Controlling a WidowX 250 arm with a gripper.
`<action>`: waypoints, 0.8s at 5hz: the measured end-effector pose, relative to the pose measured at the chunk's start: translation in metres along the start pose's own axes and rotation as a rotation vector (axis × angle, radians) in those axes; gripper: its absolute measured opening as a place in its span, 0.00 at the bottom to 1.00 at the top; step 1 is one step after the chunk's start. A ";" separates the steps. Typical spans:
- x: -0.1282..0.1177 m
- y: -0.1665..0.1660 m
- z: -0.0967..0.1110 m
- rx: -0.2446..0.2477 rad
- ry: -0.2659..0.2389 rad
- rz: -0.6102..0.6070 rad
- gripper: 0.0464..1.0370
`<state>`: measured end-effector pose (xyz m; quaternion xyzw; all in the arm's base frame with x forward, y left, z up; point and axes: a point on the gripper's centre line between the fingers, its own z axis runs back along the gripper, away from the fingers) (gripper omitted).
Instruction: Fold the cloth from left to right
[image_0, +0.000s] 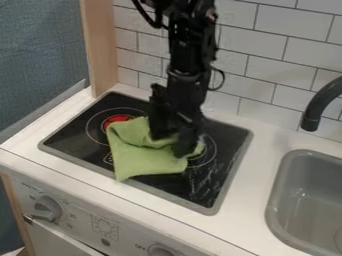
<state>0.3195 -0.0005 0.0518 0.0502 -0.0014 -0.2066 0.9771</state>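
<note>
a green cloth (143, 159) lies rumpled on the black stovetop (212, 176) of a toy kitchen, one corner at the front rim, beside a glowing-red burner mark (119, 120). the robot's black gripper (172, 141) hangs down over the cloth's right part; how wide it is open, and whether it has hold of the fabric, cannot be told.

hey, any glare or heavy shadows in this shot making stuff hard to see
Camera view: pale streaks, likely reflections, on the black stovetop at the cloth's lower right; fairly even light on the white counter, no harsh shadow; the black gripper partly blends into the dark stovetop.
</note>
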 end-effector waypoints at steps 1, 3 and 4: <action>0.005 0.004 0.023 -0.024 -0.047 0.040 0.96; 0.010 0.010 0.076 -0.084 -0.159 0.093 0.96; 0.010 0.010 0.085 -0.103 -0.175 0.076 0.96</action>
